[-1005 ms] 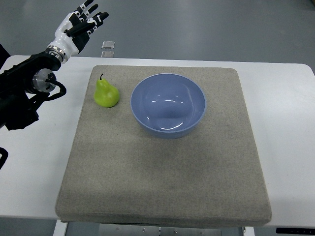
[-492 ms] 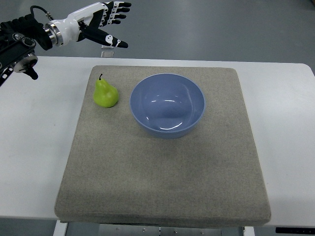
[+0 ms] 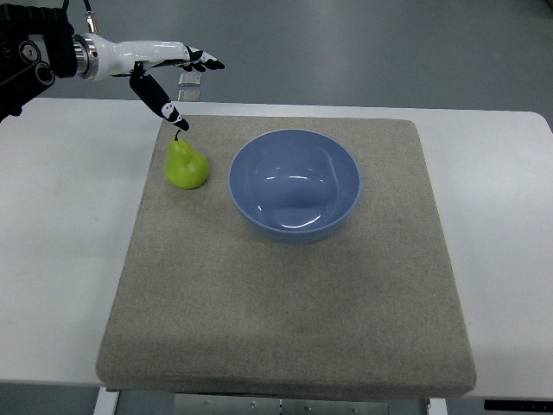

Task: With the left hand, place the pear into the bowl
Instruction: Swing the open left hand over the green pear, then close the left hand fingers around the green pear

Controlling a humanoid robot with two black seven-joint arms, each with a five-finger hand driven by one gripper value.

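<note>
You have not grasped anything yet: your left hand (image 3: 168, 67) hovers with fingers spread and holds nothing, and the pear (image 3: 186, 163) stands just below its thumb tip. The bowl (image 3: 294, 184), below-right of the hand, is empty, so grasp, lift and placing all remain.

Mat (image 3: 285, 294) on the counter (image 3: 60, 259), covering its middle. On the mat's far half: bowl (image 3: 295, 184) near the centre, pear (image 3: 186, 162) upright just to its left, close but apart. Above and behind the pear: left hand (image 3: 160, 65), reaching in from the far left corner, fingers spread, thumb tip just over the pear's stem. Small block (image 3: 189, 79) beyond the counter's far edge, behind the hand.
</note>
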